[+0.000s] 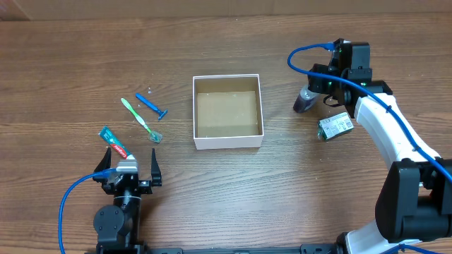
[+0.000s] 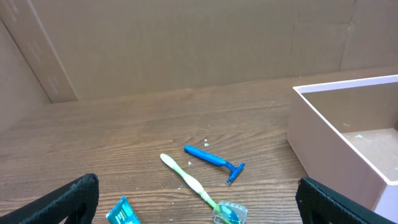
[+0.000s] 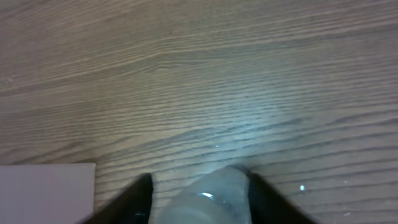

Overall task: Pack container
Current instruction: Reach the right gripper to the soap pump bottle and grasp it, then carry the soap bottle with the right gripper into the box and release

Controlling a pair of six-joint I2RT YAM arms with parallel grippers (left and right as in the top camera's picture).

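The container is a shallow square box, white outside and brown inside, in the middle of the table with nothing in it. It also shows in the left wrist view and as a white corner in the right wrist view. My right gripper is to its right, its fingers against both sides of a small greyish translucent bottle above the table surface. My left gripper is open and empty at the front left, just in front of the toiletries.
Left of the box lie a blue razor, a green toothbrush with a clear head cap and a teal toothpaste tube. A small green and white packet lies under the right arm.
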